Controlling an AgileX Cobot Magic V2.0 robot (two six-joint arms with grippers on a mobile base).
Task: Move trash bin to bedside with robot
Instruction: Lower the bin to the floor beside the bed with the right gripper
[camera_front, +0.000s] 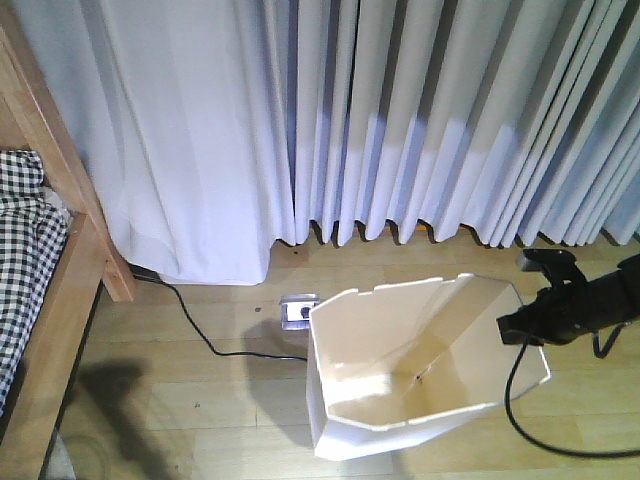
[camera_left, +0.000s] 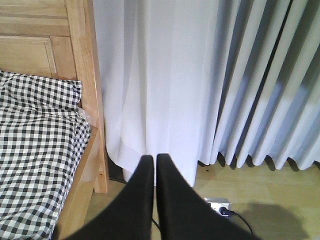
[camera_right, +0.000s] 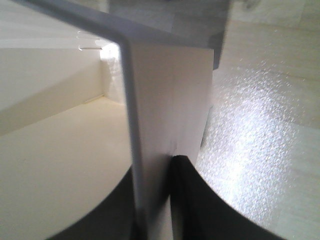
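- Daylight glows through the curtains, bleaching them pale.
- A soft shadow darkens the wooden floor.
- Close up, the trash bin wall blurs; glare beside it.

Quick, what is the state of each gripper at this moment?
Left gripper: closed, fingers together, holding nothing.
Right gripper: closed on the wall of the trash bin.

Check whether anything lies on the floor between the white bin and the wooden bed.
Only low things: a thin black power cord runs between the tall white plastic trash bin and the light wooden bed frame, ending at a small white socket block by the bin's far left corner. Nothing upright blocks the path.
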